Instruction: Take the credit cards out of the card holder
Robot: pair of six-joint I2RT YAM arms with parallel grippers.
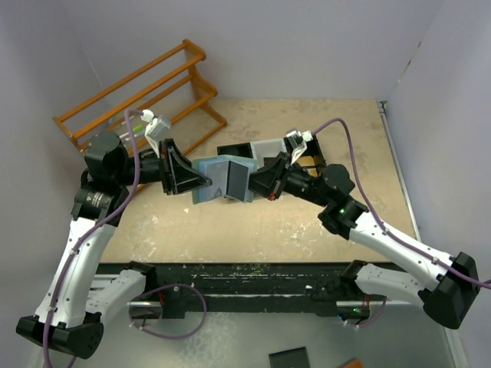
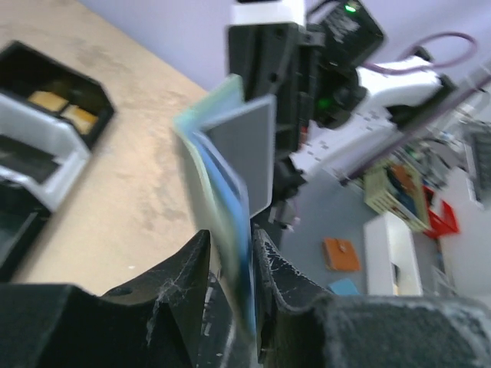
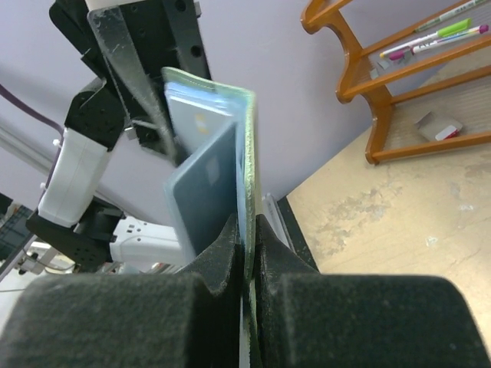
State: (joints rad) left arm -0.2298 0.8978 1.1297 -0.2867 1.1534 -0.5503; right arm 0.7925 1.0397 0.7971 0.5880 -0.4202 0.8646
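Observation:
The card holder (image 1: 213, 184), teal-green outside and light blue inside, hangs open in the air above the table's middle, held by my right gripper. My left gripper (image 1: 201, 181) is part open around its left flap, seen edge-on between the jaws in the left wrist view (image 2: 234, 253). My right gripper (image 1: 258, 184) is shut on the right flap (image 3: 247, 161), its green edge pinched between the jaws (image 3: 247, 230). A dark grey credit card (image 1: 238, 181) sticks out of the inside slots beside the right fingers; it also shows in both wrist views (image 2: 244, 153) (image 3: 203, 192). Another pale card (image 3: 196, 115) sits in a slot behind it.
A black-and-white bin tray (image 1: 261, 149) lies just beyond the wallet (image 2: 46, 146). An orange wooden rack (image 1: 146, 92) stands at the back left, with pink and green pens (image 3: 433, 34) on it. The walls enclose the table on three sides.

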